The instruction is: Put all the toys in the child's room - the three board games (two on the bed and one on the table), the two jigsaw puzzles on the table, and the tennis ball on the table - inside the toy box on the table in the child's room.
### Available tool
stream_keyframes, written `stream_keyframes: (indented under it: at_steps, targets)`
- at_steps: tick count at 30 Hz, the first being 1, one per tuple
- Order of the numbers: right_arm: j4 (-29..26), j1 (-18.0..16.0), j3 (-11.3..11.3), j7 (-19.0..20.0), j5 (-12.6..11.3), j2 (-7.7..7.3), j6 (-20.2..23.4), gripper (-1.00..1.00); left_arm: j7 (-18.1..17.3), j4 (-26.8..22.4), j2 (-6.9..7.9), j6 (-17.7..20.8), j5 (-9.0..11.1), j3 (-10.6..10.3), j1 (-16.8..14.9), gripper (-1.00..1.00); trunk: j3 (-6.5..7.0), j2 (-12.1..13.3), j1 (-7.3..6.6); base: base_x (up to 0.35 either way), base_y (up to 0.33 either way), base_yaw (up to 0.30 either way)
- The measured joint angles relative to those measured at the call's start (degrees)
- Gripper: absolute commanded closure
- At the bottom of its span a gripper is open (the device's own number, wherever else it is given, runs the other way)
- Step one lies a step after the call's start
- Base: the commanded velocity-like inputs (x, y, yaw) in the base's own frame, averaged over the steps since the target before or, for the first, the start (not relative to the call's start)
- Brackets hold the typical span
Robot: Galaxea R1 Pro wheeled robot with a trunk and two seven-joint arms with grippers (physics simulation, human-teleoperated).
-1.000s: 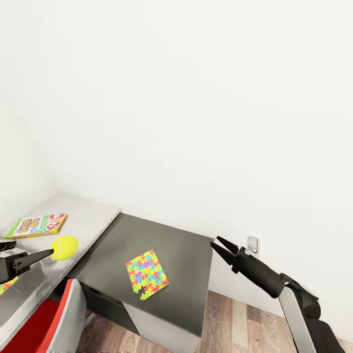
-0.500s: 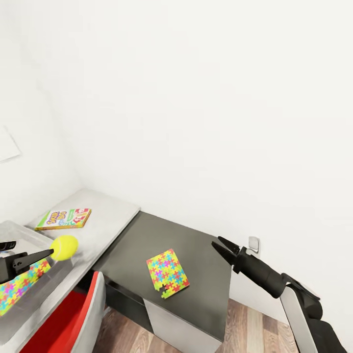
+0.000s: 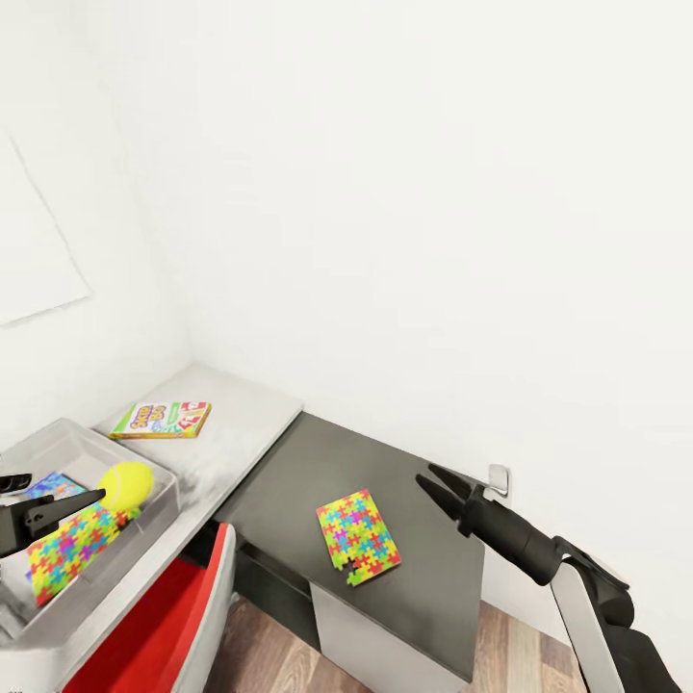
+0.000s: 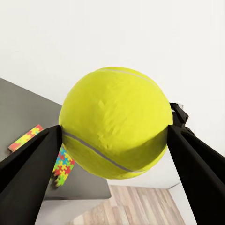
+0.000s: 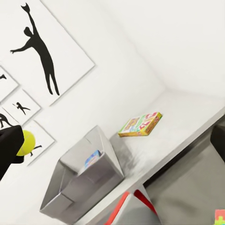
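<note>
I have the tennis ball clamped between the 2 fingers of the left gripper, held up in front of me, still short of the toy box, not yet released. Inside the toy box I can see 1 jigsaw puzzle lying tilted and a blue board game partly visible beneath; whether anything else is in there I cannot tell. Left outside: 1 jigsaw puzzle flat on the dark lower section of the table, and 1 green-red-yellow board game on the light grey top, just beyond the toy box. The right gripper hangs past the table's end, fingers spread, empty. My estimate: roughly half done, ball drop is the step in hand.
</note>
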Motion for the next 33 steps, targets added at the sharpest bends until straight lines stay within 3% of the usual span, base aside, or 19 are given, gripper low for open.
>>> stream_keyframes:
  at_steps: [18,33]
  targets:
    - [0.05,0.0,-0.01,-0.17,-0.01,0.07,0.0,-1.0,0.01,0.02,-0.05,0.0,-0.01,0.0,0.0,1.0,0.0,0.0,0.0,0.003,0.088,0.009]
    - [0.03,-0.01,0.06,-0.26,0.06,0.08,0.08,-1.0,0.01,0.02,-0.08,0.0,0.02,-0.02,0.03,1.0,0.0,0.0,0.0,0.008,0.028,0.248]
